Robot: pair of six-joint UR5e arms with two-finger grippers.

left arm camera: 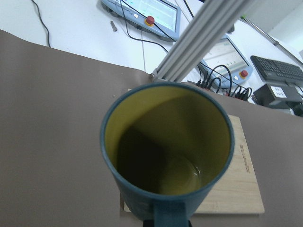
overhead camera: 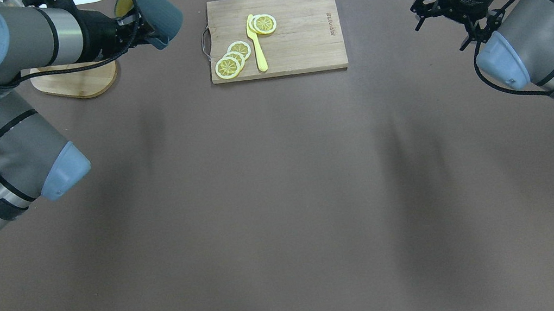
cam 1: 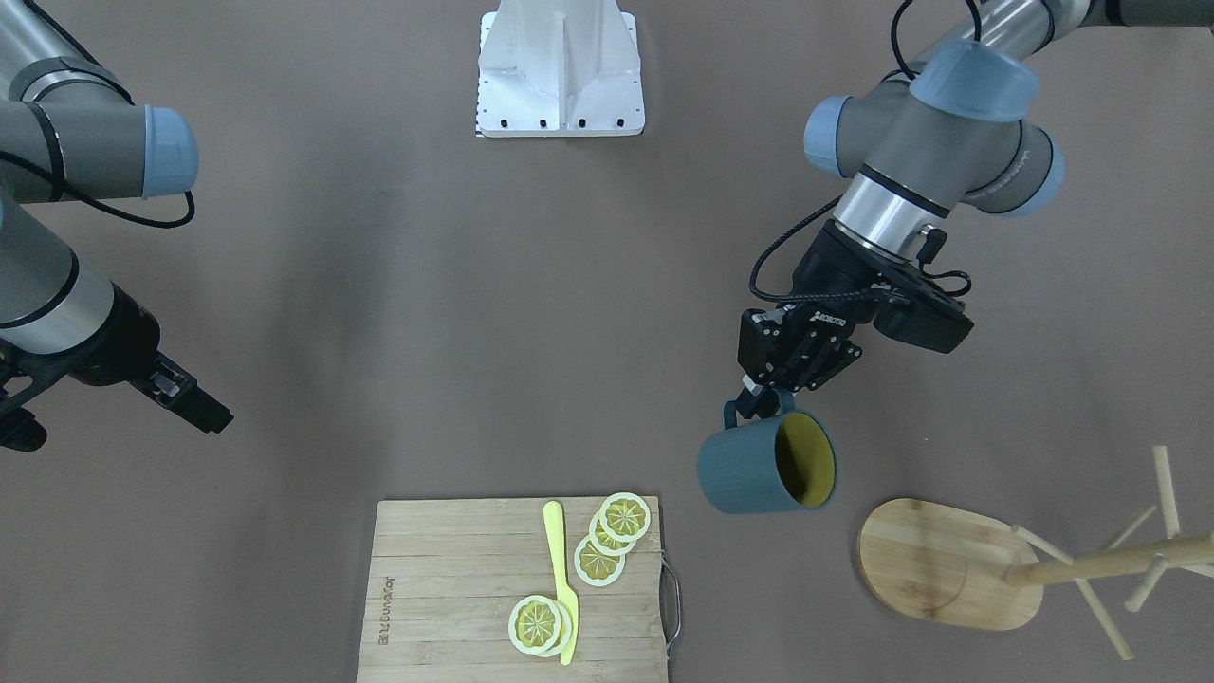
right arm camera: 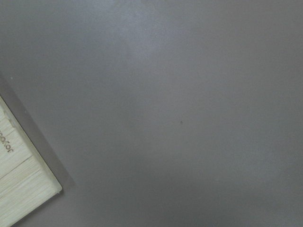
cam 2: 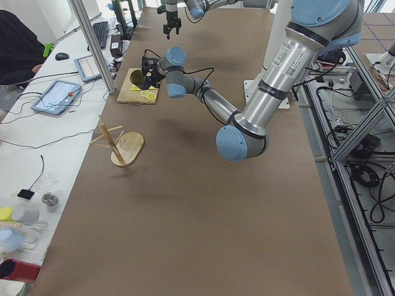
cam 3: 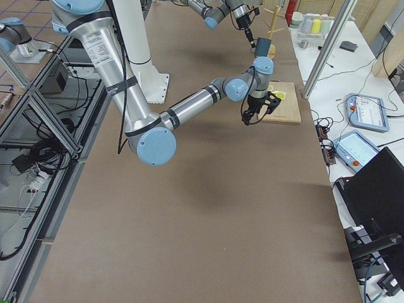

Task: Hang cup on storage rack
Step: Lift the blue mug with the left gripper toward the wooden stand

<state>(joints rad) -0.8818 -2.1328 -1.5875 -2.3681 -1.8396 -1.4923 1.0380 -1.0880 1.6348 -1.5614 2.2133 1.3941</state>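
Observation:
The cup [cam 1: 749, 467] is dark teal-grey with a mustard-yellow inside. It hangs tipped on its side above the table. My left gripper [cam 1: 761, 400] is shut on its handle. The cup's mouth fills the left wrist view [left arm camera: 165, 156], and the cup also shows in the overhead view [overhead camera: 153, 9]. The storage rack, a wooden mug tree, has an oval base [cam 1: 934, 560] and a pole with pegs [cam 1: 1110, 562]. It stands just beside the cup, and the two are apart. My right gripper [overhead camera: 441, 24] is open and empty, far off at the table's other end.
A bamboo cutting board [cam 1: 455, 607] with lemon slices [cam 1: 612, 536] and a yellow knife [cam 1: 561, 579] lies beside the cup, at the table's far edge from the robot. A white mount plate [cam 1: 560, 71] sits at the robot's base.

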